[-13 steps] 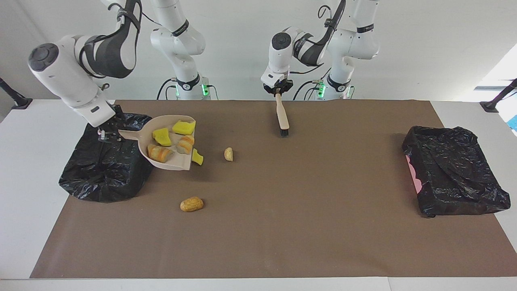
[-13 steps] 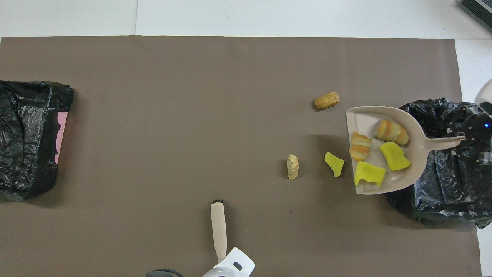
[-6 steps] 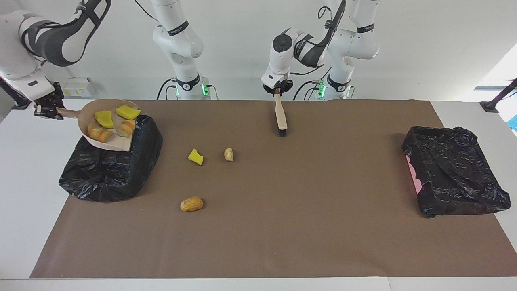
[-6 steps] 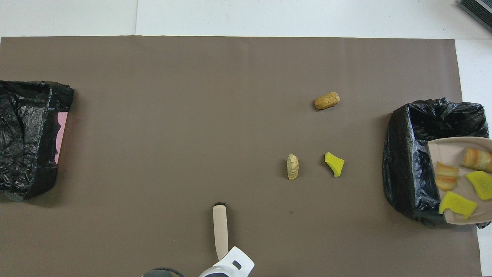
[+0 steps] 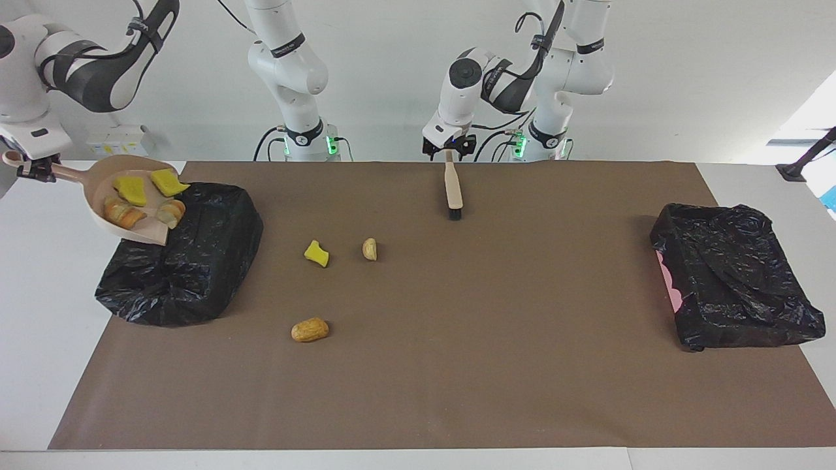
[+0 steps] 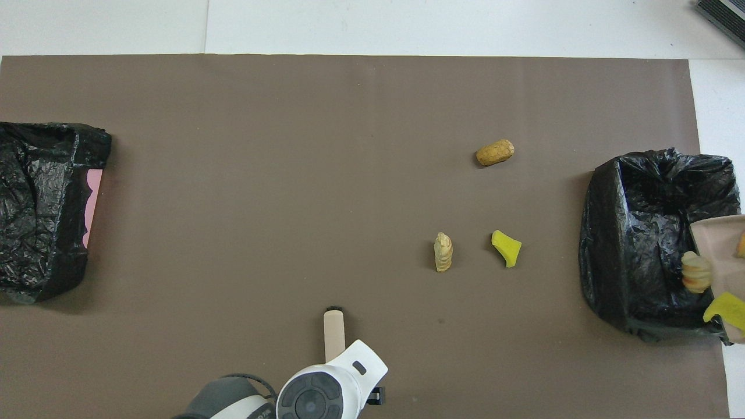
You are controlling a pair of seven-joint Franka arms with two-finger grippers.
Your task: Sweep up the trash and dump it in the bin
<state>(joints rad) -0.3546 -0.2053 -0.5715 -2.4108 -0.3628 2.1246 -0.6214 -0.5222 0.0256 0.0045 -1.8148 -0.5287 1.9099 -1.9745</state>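
Four scraps on raised dustpan

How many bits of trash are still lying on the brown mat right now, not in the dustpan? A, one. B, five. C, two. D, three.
D: three lie loose on the mat: a yellow scrap, a pale chunk beside it, and a tan lump farther from the robots; the rest ride in the dustpan over the bin.
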